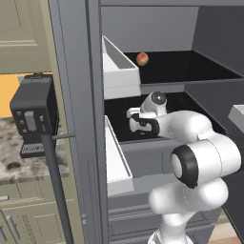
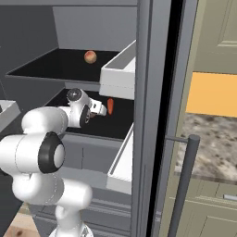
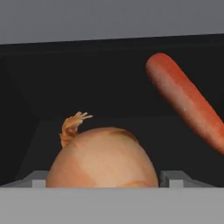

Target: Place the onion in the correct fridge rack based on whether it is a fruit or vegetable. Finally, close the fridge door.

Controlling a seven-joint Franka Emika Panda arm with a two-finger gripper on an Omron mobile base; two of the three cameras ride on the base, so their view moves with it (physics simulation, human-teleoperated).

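The onion (image 3: 103,157), pale orange-brown with a dry tuft on top, sits between my gripper's (image 3: 103,180) two fingertips (image 3: 39,179), and the gripper is shut on it. In the base views my gripper (image 1: 134,119) (image 2: 102,107) reaches into the fridge's lower black rack (image 1: 116,131) (image 2: 115,127). A long orange-red vegetable (image 3: 188,103) (image 2: 110,106) lies in that rack, just ahead and to the right of the onion. On the upper rack (image 1: 190,66) (image 2: 51,65) rests a round reddish fruit (image 1: 142,58) (image 2: 90,57).
The fridge door (image 1: 76,95) (image 2: 152,115) stands open, with white bins (image 1: 119,71) (image 1: 116,164) on its inner side and a long bar handle (image 1: 56,186) (image 2: 183,185). A dark coffee machine (image 1: 33,114) stands on the stone counter (image 1: 14,162) to the left.
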